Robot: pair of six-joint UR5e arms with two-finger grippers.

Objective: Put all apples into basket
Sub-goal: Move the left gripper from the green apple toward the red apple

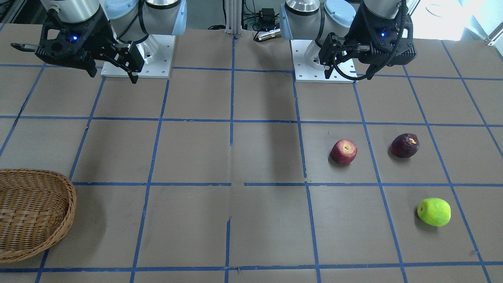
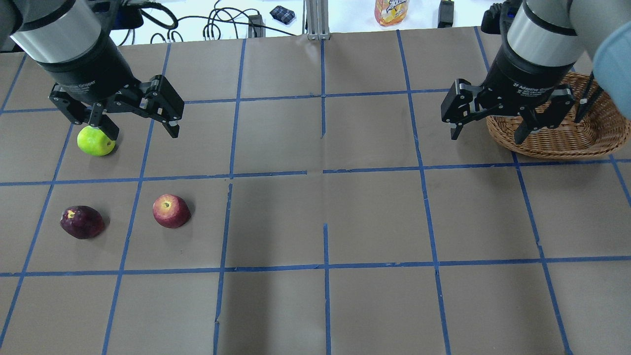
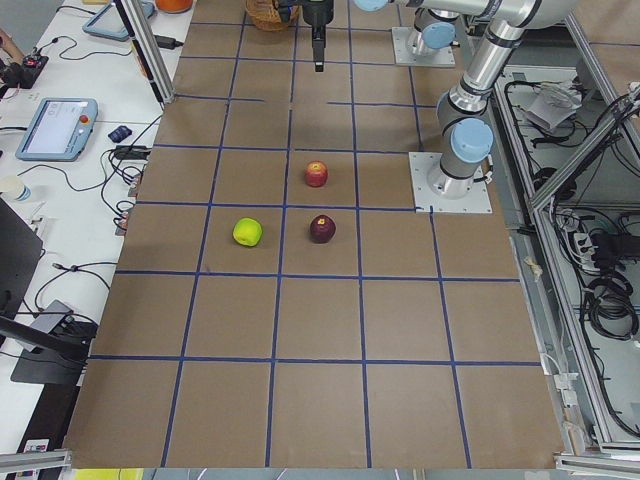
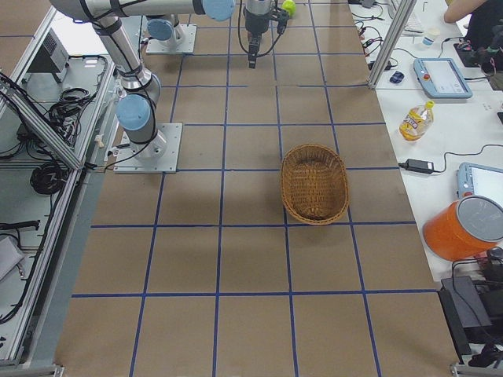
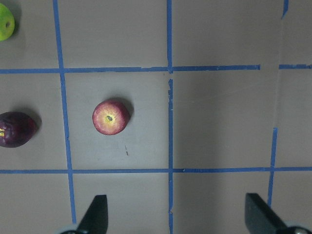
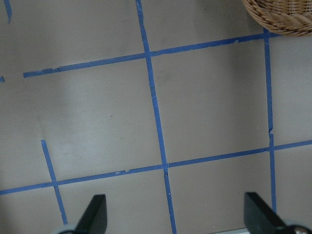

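Three apples lie apart on the brown table: a red one (image 2: 170, 211) (image 1: 343, 151), a dark purple wrinkled one (image 2: 82, 222) (image 1: 404, 145) and a lime green one (image 2: 96, 141) (image 1: 434, 212). My left gripper (image 2: 143, 130) hangs open well above them, empty; its wrist view shows the red apple (image 5: 111, 117) below, the purple apple (image 5: 14, 129) and green apple (image 5: 5, 22) at the left edge. The wicker basket (image 2: 557, 148) (image 1: 70, 204) stands empty on the table's other side. My right gripper (image 2: 487, 135) hovers open beside it, holding nothing.
Blue tape lines grid the table. A side bench past the far edge carries cables, an orange drink bottle (image 2: 392, 10), tablets (image 4: 442, 76) and an orange bucket (image 4: 464, 228). A person (image 4: 471, 12) sits at that bench. Both arm bases (image 1: 137, 59) stand at the robot's edge.
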